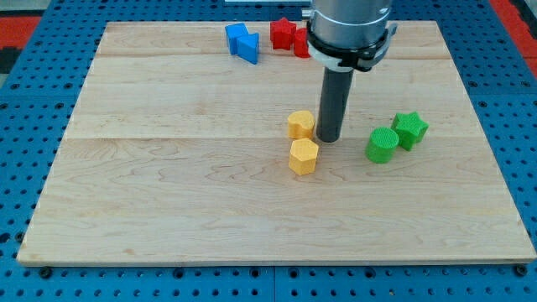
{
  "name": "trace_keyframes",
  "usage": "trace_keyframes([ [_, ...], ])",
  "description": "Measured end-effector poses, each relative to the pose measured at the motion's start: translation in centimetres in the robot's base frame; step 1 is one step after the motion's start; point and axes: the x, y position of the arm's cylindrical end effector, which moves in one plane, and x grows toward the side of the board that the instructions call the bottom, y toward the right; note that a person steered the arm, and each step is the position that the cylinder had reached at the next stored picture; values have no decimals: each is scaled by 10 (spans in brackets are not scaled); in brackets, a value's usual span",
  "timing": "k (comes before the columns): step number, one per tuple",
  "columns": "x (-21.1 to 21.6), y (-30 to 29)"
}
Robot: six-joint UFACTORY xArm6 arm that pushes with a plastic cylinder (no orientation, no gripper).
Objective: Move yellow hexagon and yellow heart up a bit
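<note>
The yellow hexagon [304, 156] lies near the middle of the wooden board [168, 168]. The yellow heart [300, 124] lies just above it, nearly touching it. My tip [328, 139] rests on the board just to the right of the yellow heart, close to its right edge, and up and to the right of the hexagon. The dark rod rises from there to the grey arm body [348, 29] at the view's top.
A green cylinder [382, 144] and a green star [410, 129] sit to the right of my tip. A blue block [243, 41] and a red star [284, 33] with another red block [301, 44] lie near the board's top edge.
</note>
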Motion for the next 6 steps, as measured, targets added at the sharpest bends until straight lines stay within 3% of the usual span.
trace_keyframes([
  [2, -19, -53],
  [3, -7, -51],
  [4, 3, 0],
  [5, 50, 21],
  [6, 81, -10],
])
